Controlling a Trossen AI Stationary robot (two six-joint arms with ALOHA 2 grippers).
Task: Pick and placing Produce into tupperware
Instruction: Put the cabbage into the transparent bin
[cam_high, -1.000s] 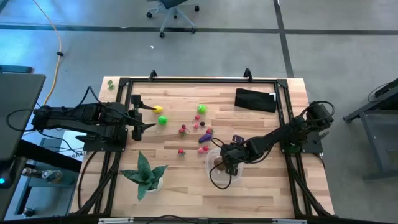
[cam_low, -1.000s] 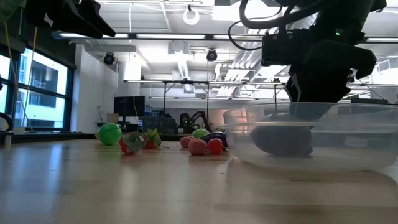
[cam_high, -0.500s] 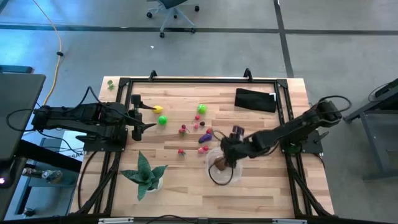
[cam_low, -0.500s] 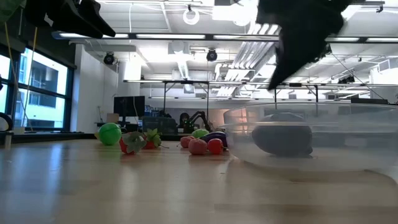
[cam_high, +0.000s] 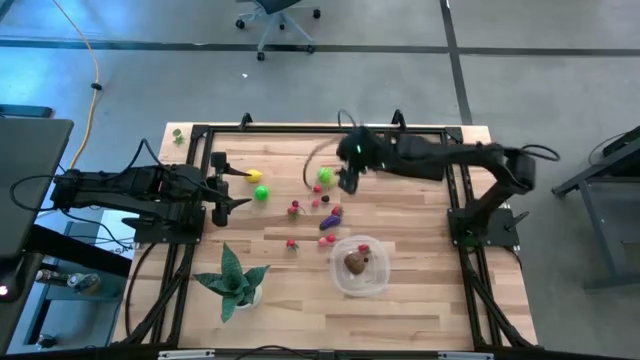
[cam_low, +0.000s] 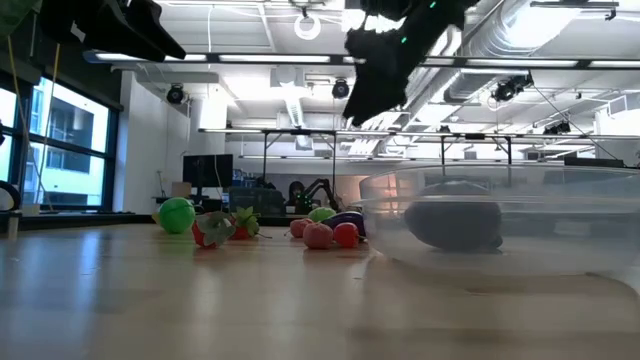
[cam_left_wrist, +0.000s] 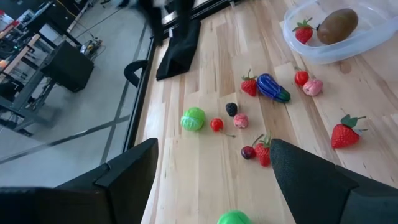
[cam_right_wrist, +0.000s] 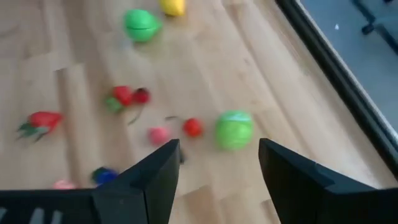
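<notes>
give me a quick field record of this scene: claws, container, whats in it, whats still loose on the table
right claw: open, empty, raised over the far middle of the table, near the light green ball
left claw: open, empty, waiting at the table's left side
tupperware: near side of table, right of the potted plant
in tupperware: brown piece, strawberry
loose produce: yellow piece, bright green ball, purple eggplant, small red and pink pieces
other: black pouch at far right
</notes>
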